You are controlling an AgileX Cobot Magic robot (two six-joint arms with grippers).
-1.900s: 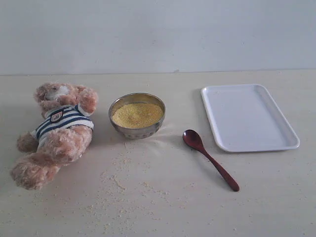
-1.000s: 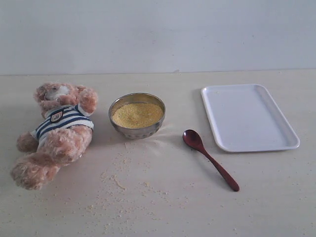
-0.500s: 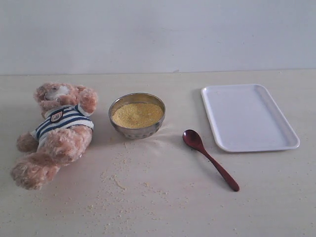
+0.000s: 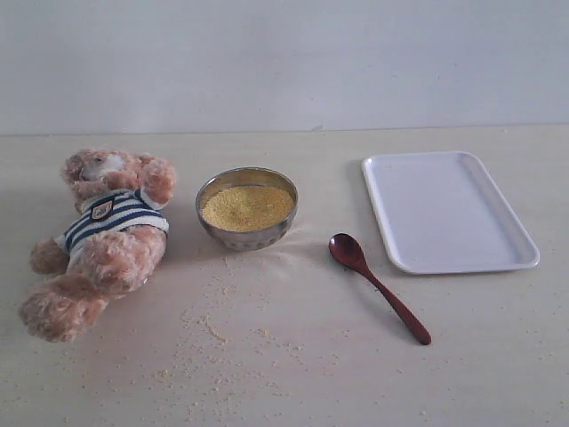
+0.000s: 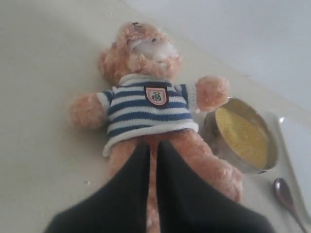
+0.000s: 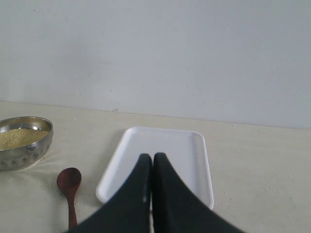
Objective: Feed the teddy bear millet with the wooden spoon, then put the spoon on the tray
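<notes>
wooden spoon (image 4: 378,286), handle away from bowl (image 4: 247,209)

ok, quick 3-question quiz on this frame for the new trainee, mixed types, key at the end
1. True or false: the wooden spoon lies on the tray.
2. What sits between the teddy bear and the spoon? A) a bowl of millet B) a cup C) a plate
3. Are the left gripper and right gripper open or shut?
Key: 1 false, it lies on the table beside the tray. 2 A. 3 left slightly open, right shut, both holding nothing.
</notes>
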